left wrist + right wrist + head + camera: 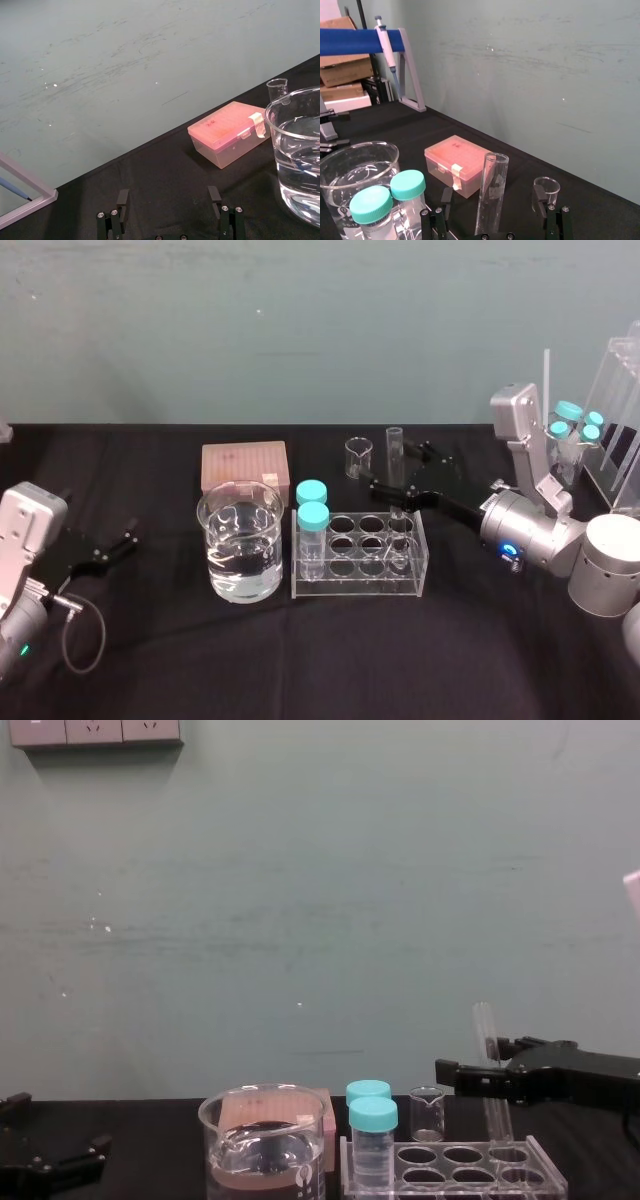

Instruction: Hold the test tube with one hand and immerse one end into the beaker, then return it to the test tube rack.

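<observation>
On the black-clothed table (200, 660), the low clear acrylic test tube rack (358, 586) keeps the long, thin clear glass test tube (394, 445) upright in a rear right hole, so its upper length is free to grip. The wide, water-filled glass beaker (222, 550) stands just left, a short carry away. The black two-finger right gripper (398, 470) straddles the tube, jaws wide and holding nothing. The left gripper (120, 543) sits parked at far left, spread and empty.
</observation>
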{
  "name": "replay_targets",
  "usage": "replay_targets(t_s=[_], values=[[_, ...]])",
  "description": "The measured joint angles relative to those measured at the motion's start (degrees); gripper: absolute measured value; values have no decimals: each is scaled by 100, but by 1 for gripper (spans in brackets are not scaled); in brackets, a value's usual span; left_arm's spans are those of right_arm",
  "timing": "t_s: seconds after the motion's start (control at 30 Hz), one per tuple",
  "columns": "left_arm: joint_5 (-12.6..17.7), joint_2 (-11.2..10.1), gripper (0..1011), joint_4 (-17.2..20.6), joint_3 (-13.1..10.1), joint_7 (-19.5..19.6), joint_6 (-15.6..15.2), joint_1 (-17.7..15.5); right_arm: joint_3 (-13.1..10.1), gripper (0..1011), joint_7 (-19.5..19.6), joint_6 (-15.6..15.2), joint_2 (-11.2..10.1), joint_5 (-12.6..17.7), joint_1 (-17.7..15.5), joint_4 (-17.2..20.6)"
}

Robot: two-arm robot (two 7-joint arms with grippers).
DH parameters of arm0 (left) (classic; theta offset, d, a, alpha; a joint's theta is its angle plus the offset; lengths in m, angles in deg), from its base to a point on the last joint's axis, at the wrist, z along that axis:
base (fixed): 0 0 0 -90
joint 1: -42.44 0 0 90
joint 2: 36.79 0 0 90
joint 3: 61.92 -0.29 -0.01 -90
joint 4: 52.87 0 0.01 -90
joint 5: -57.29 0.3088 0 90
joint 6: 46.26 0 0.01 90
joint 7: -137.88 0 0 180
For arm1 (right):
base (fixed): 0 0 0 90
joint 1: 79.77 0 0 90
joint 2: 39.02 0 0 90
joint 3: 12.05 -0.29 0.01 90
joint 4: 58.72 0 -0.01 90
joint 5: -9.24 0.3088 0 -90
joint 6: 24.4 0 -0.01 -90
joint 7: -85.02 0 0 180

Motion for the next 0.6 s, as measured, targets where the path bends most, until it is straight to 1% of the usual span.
replay_targets(t_s=[0.13,0.57,0.6], values=[[0,0,1000,0,0,0,0,0,23,1000,-1,-1,19,-68,39,-65],[0,0,1000,0,0,0,0,0,14,1000,1,-4,10,-48,27,-41],[0,0,1000,0,0,0,0,0,13,982,2,-5,9,-46,25,-39]])
